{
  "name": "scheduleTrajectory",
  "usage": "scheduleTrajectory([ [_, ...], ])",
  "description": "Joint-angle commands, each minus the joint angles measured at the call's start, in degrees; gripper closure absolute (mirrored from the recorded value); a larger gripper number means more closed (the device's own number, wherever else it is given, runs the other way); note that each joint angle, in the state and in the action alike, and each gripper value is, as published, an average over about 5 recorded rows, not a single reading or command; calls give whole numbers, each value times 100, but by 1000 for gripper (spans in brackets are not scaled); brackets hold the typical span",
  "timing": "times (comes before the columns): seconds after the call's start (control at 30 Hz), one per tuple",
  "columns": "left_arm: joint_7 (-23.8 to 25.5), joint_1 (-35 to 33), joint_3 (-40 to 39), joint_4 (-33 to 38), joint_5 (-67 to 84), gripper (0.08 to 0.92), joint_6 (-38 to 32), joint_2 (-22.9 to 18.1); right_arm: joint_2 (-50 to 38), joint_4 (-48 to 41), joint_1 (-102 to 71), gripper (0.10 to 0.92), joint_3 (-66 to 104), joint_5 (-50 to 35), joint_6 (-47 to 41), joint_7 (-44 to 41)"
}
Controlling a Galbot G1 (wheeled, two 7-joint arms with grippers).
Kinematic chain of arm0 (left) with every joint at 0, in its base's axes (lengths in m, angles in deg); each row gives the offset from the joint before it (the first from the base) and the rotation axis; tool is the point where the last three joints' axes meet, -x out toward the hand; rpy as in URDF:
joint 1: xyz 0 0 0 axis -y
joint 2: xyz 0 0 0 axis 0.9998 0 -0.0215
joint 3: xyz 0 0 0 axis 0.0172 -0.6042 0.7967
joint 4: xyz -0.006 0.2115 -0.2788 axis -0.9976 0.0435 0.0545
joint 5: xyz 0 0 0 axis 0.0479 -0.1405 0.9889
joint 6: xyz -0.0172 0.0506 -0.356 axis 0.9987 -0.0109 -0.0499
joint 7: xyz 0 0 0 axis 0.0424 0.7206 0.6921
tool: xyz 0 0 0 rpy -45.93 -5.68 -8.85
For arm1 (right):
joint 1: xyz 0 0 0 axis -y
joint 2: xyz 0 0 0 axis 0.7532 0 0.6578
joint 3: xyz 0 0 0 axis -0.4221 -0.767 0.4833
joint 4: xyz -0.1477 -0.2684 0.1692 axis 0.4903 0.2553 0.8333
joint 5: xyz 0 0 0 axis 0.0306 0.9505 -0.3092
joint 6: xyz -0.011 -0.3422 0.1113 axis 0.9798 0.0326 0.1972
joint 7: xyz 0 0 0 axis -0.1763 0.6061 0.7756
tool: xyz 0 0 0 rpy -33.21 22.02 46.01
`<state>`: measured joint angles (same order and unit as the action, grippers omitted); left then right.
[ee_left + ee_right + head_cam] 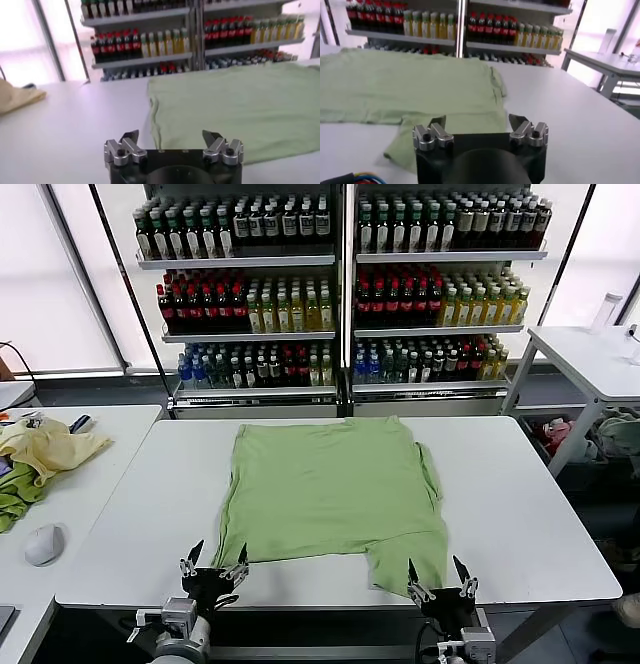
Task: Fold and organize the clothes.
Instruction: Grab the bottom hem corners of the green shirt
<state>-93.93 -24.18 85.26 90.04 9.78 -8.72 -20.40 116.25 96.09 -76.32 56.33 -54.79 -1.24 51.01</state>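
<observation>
The clothes are a single light green T-shirt (330,484) spread flat, plain side up, in the middle of the white table (540,514). A narrower flap of it reaches toward the table's near edge on the right. My left gripper (220,552) hovers open at the near edge, just off the shirt's near left corner (240,105), holding nothing (170,134). At the same edge my right gripper (435,569) also stands open and empty (477,120), right in front of that flap (405,85).
A second white table (90,484) on the left carries a pale yellow garment (50,446), a darker green cloth (15,499) and a small white rounded object (43,544). Bottle shelves (340,284) stand behind. Another table (590,354) is at the far right.
</observation>
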Motion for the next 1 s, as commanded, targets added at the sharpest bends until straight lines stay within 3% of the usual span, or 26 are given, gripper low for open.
scheduleTrajectory([
  [0.03, -285, 334, -10, -478, 482, 177, 620, 170, 67, -125, -22, 203, -131, 66, -170, 89],
  [0.37, -155, 222, 19, -230, 1037, 203, 594, 288, 122, -163, -40, 227, -70, -436, -261, 219],
  [0.6, -26, 153, 23, -191, 1168, 389, 447, 323, 131, -110, -81, 413, -12, -1114, -437, 290],
  [1.0, 230, 80, 35, -129, 1304, 735, 80, 398, 59, 22, -79, 759, 127, -1306, -251, 81],
])
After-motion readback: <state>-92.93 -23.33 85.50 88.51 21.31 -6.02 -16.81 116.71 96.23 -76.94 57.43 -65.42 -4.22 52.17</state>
